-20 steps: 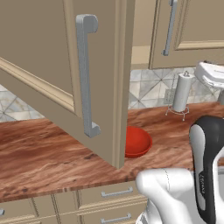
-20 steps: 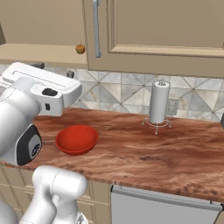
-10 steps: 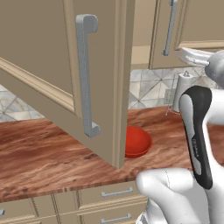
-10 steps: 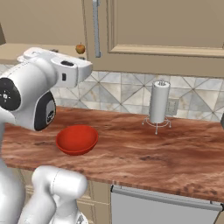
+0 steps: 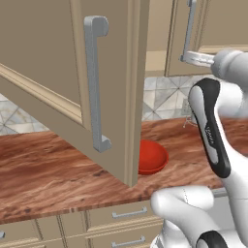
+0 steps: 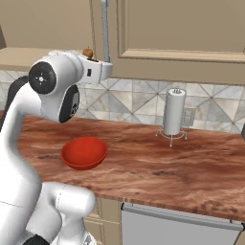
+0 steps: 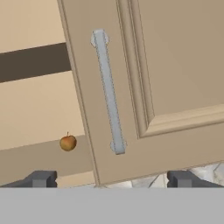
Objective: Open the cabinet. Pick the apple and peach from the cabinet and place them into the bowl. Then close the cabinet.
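Up at cabinet height, the two-finger gripper (image 7: 112,178) stands with its dark finger tips (image 7: 40,178) spread wide apart and nothing between them. It faces the large beige wall cabinet (image 7: 175,65), looking at the closed right door with its framed panel and long grey metal bar handle (image 7: 108,92). Left of that door in the hand view, the cabinet interior lies exposed, and a small red-orange apple (image 7: 68,142) with a stem sits on the pale shelf near the door's edge. From the left base view, the other cabinet door (image 5: 72,87) hangs swung out over the counter, its own grey bar handle (image 5: 95,82) facing the camera. Below, the round glossy red bowl (image 6: 84,152) rests on the reddish-brown wood-grain countertop (image 6: 158,172). Further right on the counter stands a white paper towel roll on a wire holder (image 6: 173,115), well apart from the bowl.
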